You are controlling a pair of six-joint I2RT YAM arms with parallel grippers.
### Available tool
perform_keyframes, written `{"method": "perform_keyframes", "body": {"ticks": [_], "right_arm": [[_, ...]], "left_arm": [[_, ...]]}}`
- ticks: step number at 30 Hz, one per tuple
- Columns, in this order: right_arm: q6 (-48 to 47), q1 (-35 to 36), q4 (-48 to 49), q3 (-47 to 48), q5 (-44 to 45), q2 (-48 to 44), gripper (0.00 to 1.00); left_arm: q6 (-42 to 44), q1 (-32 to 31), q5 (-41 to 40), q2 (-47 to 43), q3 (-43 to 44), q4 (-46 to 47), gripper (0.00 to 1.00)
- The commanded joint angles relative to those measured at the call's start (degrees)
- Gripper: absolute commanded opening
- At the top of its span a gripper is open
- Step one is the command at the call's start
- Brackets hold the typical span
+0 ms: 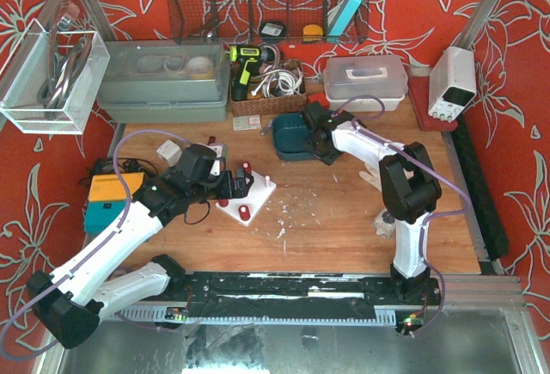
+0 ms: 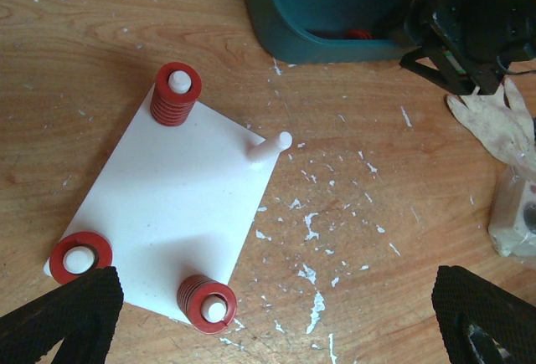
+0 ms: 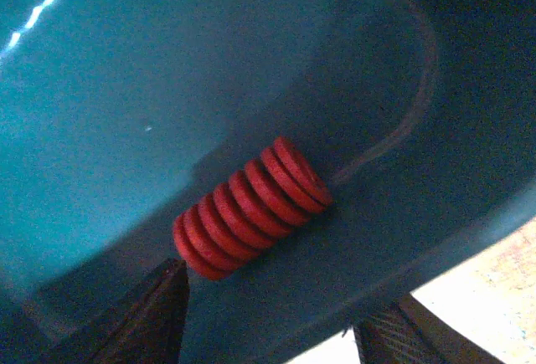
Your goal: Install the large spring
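A large red spring [image 3: 251, 209] lies on its side inside the teal bin [image 3: 126, 88], just past my right gripper [image 3: 268, 330], which is open and not touching it. In the top view the right gripper [image 1: 314, 130] reaches into the bin [image 1: 288, 146]. The white peg plate [image 2: 180, 205] carries red springs on three pegs: one far [image 2: 174, 96], one near left [image 2: 79, 257] and one near [image 2: 206, 301]. One corner peg [image 2: 270, 148] is bare. My left gripper [image 2: 276, 322] hovers above the plate's far-left side, open and empty.
A worn glove [image 2: 494, 130] and a small white block [image 2: 515, 222] lie right of the plate. At the back stand a grey tub [image 1: 159, 82], a yellow drill [image 1: 245, 69], a clear lidded box [image 1: 365, 82] and a power supply [image 1: 451, 82].
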Motion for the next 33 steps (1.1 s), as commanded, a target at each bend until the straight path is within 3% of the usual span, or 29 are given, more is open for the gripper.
{"method": "perform_keyframes", "body": {"ticks": [1, 11, 17, 26, 33], "right_arm": [[1.43, -0.88, 0.01, 1.78, 0.05, 1.55, 0.51], [-0.82, -1.93, 0.43, 0.89, 0.77, 0.12, 0.36], [-6.77, -2.81, -1.0, 3.99, 1.41, 0.99, 0.24], [-13.84, -3.46, -1.57, 6.32, 2.55, 2.04, 0.21], [-18.3, -4.33, -3.51, 8.77, 3.15, 5.05, 0.12]], "left_arm": [[0.93, 0.22, -0.22, 0.04, -0.36, -0.29, 1.0], [1.17, 0.22, -0.39, 0.89, -0.15, 0.72, 1.0], [1.34, 0.22, -0.35, 1.25, -0.34, 1.2, 1.0], [1.99, 0.22, -0.99, 0.81, -0.44, 0.99, 1.0], [2.39, 0.22, -1.52, 0.46, -0.5, 0.5, 1.0]]}}
